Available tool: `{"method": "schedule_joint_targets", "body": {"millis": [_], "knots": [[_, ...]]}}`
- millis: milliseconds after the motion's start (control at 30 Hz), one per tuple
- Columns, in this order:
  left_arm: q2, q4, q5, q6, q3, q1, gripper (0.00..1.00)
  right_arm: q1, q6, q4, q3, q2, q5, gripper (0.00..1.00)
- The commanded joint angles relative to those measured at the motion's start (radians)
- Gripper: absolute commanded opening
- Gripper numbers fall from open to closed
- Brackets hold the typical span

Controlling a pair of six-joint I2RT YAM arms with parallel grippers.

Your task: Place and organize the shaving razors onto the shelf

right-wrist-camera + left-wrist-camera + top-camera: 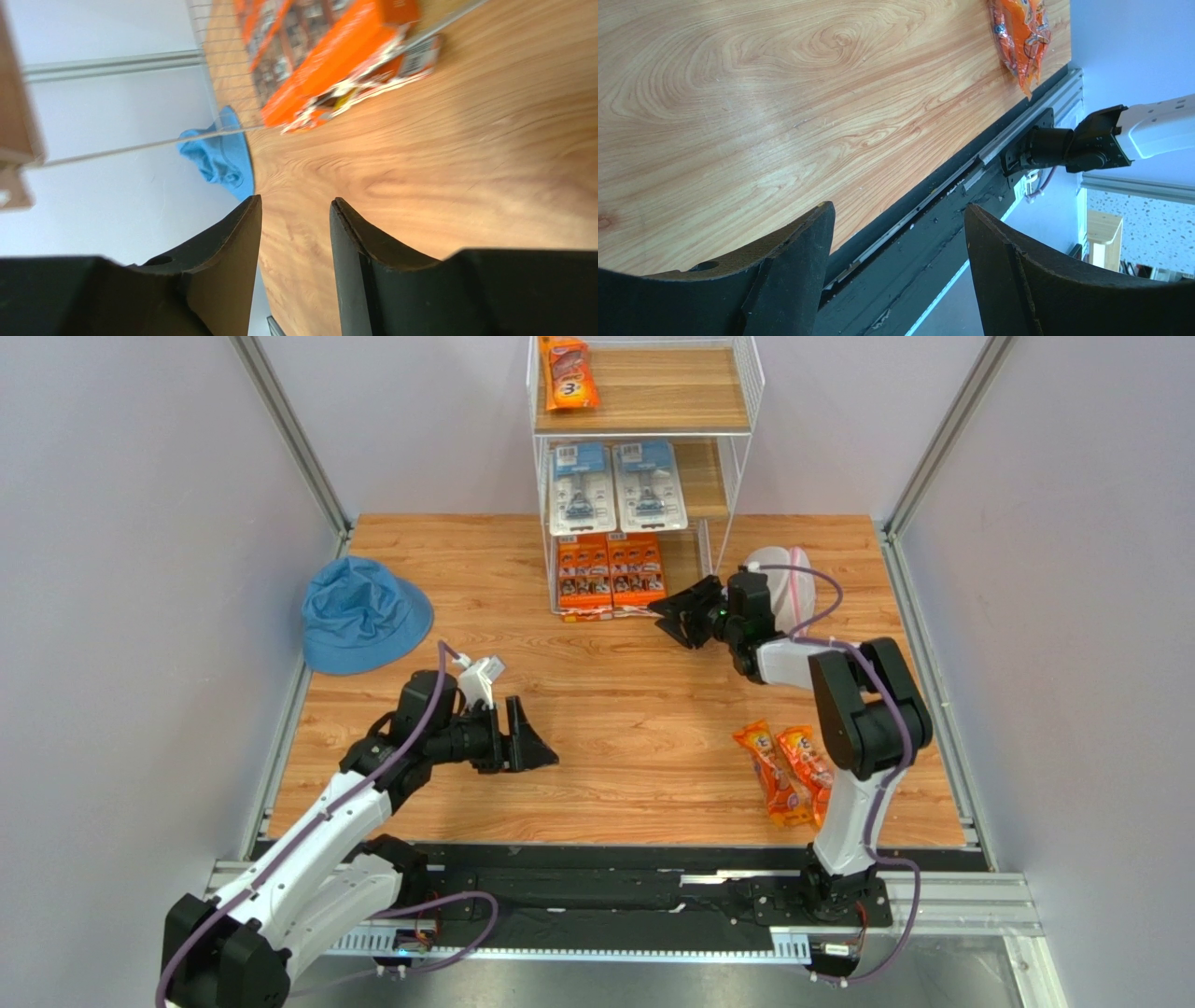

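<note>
The shelf (744,399) stands at the back of the table. Its top board holds an orange razor bag (568,371), its middle board two white and blue blister cards (615,486), and its bottom level two orange multi-packs (609,573). Two more orange razor bags (786,770) (1018,35) lie on the table at the front right. My right gripper (683,613) (295,206) hovers just right of the multi-packs (344,63), open and holding nothing. My left gripper (533,735) (899,213) is wide open and empty over the table's front left, its fingertips pointing right.
A blue bucket hat (362,613) (224,157) lies at the back left. A white mesh bag (779,567) sits behind the right arm, beside the shelf. The black base rail (934,210) runs along the near edge. Walls close in both sides.
</note>
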Motion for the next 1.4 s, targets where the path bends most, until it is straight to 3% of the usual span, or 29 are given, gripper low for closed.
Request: {"method": "schedule_joint_targets", "body": {"millis": [0,600,767,900,967,1100,1200,1367], "knots": [[-0.038,-0.008,0.024,-0.004,0.026,0.000,0.77,0.008,-0.092,-0.021,-0.042,-0.192,-0.033,0.45],[-0.130,-0.042,0.048,-0.037,0.026,0.000,0.77,0.031,-0.352,-0.599,-0.383,-0.930,0.087,0.47],[-0.157,-0.077,0.044,-0.022,0.037,0.000,0.77,0.030,-0.386,-0.791,-0.426,-1.143,0.121,0.49],[-0.171,-0.086,0.038,-0.020,0.025,0.000,0.77,0.030,-0.371,-0.848,-0.481,-1.287,0.140,0.50],[-0.174,-0.086,0.030,-0.022,0.015,0.000,0.77,0.030,-0.357,-0.852,-0.522,-1.370,0.158,0.53],[-0.173,-0.086,0.033,-0.021,0.012,0.000,0.77,0.030,-0.316,-0.857,-0.584,-1.496,0.196,0.72],[-0.168,-0.086,0.038,-0.014,0.020,0.000,0.77,0.030,-0.305,-0.866,-0.604,-1.567,0.219,0.79],[-0.150,-0.086,0.039,-0.013,0.035,0.000,0.77,0.030,-0.330,-0.940,-0.570,-1.579,0.233,0.81]]}}
